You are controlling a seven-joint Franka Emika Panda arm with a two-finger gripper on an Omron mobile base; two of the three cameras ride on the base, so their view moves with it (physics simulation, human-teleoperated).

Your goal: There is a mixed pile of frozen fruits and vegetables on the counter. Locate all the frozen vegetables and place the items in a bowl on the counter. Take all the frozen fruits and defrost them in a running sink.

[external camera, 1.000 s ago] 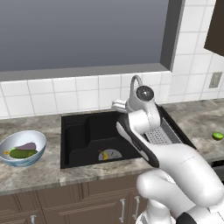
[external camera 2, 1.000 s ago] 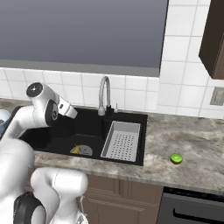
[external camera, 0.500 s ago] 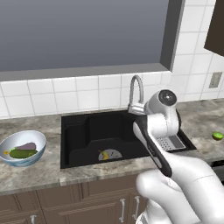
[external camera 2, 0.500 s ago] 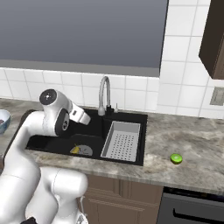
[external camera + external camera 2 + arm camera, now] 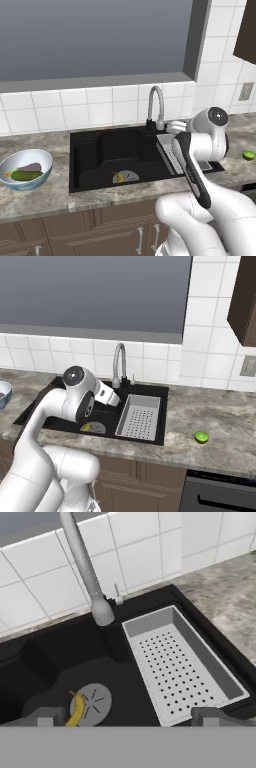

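Note:
The black sink (image 5: 95,150) holds a small yellow banana (image 5: 120,177) by its round drain, with a grey perforated tray (image 5: 180,662) on its right side. My gripper (image 5: 129,718) hangs open and empty above the sink near the chrome faucet (image 5: 85,567); the banana (image 5: 77,709) lies just inside its left fingertip (image 5: 45,717). On the counter (image 5: 45,195) at the left stands the bowl (image 5: 37,159) with a grey-purple eggplant (image 5: 31,167) and a dark green cucumber (image 5: 25,175) in it. The bright green lime (image 5: 201,437) rests on the counter right of the sink.
A tiled wall and a window ledge run behind the sink. A dark upper cabinet (image 5: 245,301) hangs at the far right above a wall outlet (image 5: 248,366). Brown cabinet doors (image 5: 75,232) sit under the counter, and my white arm (image 5: 200,165) stands in front of the tray.
My arm has swung to the right across the sink, from over the basin toward the tray and faucet. The gripper stayed open. Bowl, banana and lime have not moved.

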